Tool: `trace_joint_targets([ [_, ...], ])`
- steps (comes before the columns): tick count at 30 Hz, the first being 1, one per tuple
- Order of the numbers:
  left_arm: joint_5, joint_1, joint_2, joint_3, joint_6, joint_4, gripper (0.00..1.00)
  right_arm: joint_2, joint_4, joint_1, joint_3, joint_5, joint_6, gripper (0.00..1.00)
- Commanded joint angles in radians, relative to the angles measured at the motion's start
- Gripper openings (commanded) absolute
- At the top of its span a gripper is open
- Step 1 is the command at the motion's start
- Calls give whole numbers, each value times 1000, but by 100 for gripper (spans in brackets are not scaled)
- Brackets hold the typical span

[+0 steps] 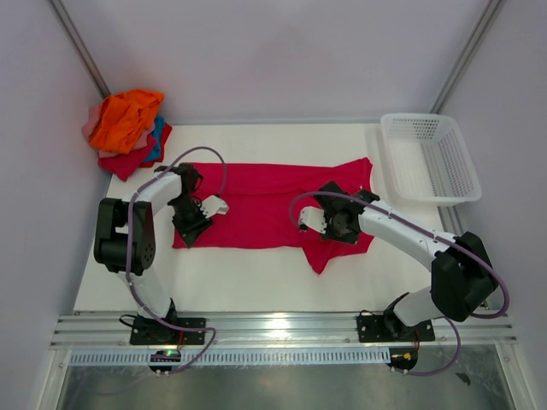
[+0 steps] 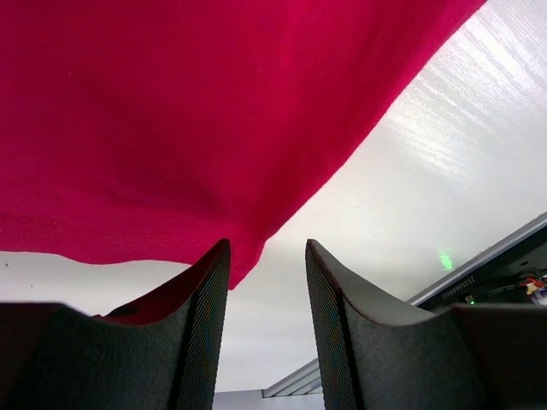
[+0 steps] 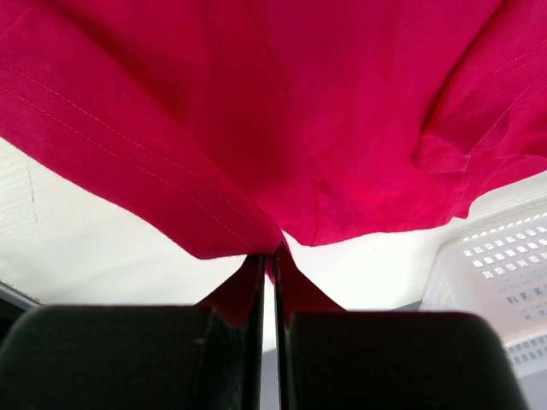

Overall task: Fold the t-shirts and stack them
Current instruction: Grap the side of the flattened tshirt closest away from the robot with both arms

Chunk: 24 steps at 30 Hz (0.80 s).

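T-shirt point(image 1: 265, 205) spread on table point(image 1: 256, 278); shirt pile point(image 1: 126, 130) back-left, basket point(image 1: 427, 158) back-right.

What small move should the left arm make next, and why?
Probably close the left gripper: its jaws stand apart with a hem corner of the crimson t-shirt between them, while the right gripper is shut on the cloth.

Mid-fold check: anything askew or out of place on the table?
One thing: the right gripper is pinched shut on the crimson shirt, but the left gripper stands open at the hem corner, not clamped on it. Otherwise nothing stands out.
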Motion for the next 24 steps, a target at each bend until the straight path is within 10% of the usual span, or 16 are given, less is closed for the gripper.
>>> trace_joint_targets([
  [1, 34, -2, 6, 21, 9, -13, 42, 1, 2, 0, 19, -8, 12, 3],
  [24, 54, -2, 78, 18, -28, 28, 37, 1, -10, -2, 25, -10, 13, 3],
])
